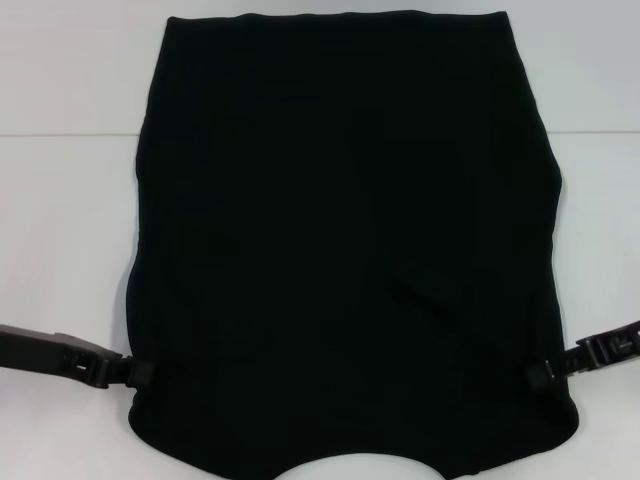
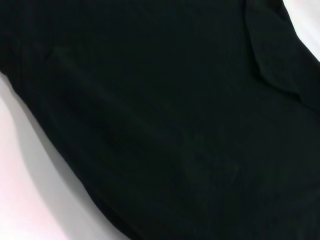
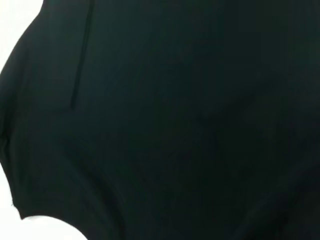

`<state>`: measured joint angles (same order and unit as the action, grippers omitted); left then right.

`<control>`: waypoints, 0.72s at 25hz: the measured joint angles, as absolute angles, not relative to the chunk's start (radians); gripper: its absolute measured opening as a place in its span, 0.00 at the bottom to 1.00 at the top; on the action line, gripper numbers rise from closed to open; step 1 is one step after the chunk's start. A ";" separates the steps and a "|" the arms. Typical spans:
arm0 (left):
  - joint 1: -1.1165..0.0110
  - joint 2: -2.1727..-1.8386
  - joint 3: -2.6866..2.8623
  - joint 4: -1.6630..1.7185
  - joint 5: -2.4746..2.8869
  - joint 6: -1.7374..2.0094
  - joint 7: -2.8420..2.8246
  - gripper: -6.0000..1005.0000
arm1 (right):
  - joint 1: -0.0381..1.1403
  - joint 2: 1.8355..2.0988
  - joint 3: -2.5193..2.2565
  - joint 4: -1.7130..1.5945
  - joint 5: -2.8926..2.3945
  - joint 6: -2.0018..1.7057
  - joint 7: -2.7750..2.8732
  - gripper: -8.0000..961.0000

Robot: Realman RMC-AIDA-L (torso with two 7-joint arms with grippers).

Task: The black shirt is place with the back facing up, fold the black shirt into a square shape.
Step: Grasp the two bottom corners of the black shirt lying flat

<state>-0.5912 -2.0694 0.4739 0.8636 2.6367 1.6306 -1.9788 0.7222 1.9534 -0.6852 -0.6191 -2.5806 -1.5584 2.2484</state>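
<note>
Grippers sit at the two near side edges of the black shirt point(image 1: 350, 230): the left gripper point(image 1: 140, 372) touches the cloth's left edge and the right gripper point(image 1: 537, 377) its right edge, though whether either is clamped on fabric cannot be told. Between them the shirt lies flat on the white table point(image 1: 70, 200), folded into a tall block, plain side up, neckline curve toward the robot. Both wrist views show only dark fabric and table.
</note>
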 joint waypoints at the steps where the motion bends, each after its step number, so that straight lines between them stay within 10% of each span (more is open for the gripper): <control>1: -0.592 -2.069 0.474 0.864 2.637 1.630 -1.979 0.05 | 0.723 1.955 -0.685 -0.623 -2.581 -1.559 2.250 0.68; 18: -0.593 -2.069 0.473 0.864 2.638 1.632 -1.981 0.05 | 0.661 1.960 -0.673 -0.667 -2.573 -1.549 2.232 0.05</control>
